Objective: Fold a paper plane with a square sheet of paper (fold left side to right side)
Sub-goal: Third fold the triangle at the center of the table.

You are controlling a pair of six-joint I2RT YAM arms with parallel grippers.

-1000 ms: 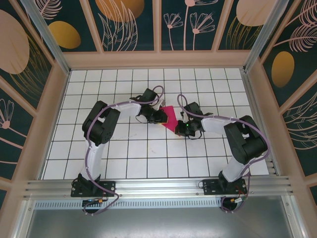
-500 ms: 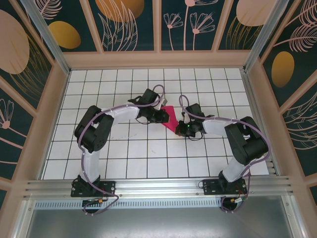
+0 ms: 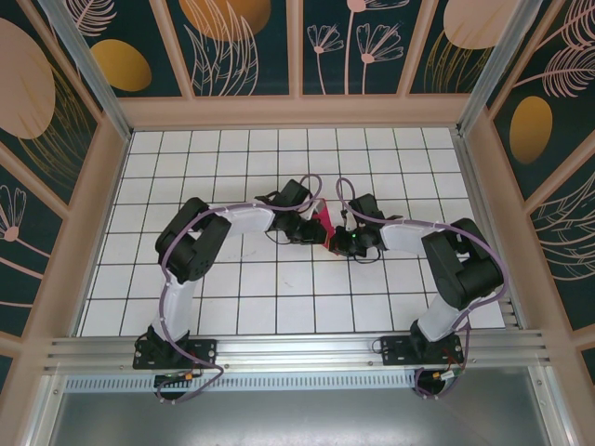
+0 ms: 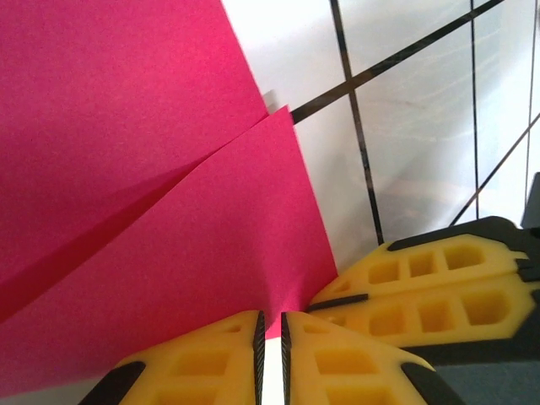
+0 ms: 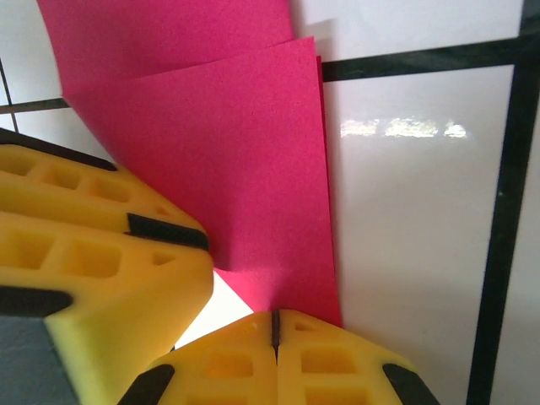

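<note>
The square sheet of paper (image 3: 324,225) is magenta-pink and folded over on itself, showing as a narrow strip between the two grippers at mid-table. My left gripper (image 3: 313,229) comes in from the left and is part open at the paper's edge (image 4: 271,325). The doubled layers (image 4: 169,169) rise in front of it. My right gripper (image 3: 336,240) is shut on a lower corner of the sheet (image 5: 274,325), and the two stacked layers (image 5: 236,152) show above it. Both pairs of yellow fingers nearly touch: the right fingers (image 4: 422,287) sit beside the left ones (image 5: 84,228).
White tiles with black grid lines (image 3: 279,279) cover the table. Wooden walls (image 3: 297,111) enclose it at the back and on both sides. An aluminium rail (image 3: 297,348) with the arm bases runs along the near edge.
My left gripper has swung to the right over the paper, closing on the right gripper. The visible pink patch has shrunk to a narrow strip. The right gripper has hardly moved.
</note>
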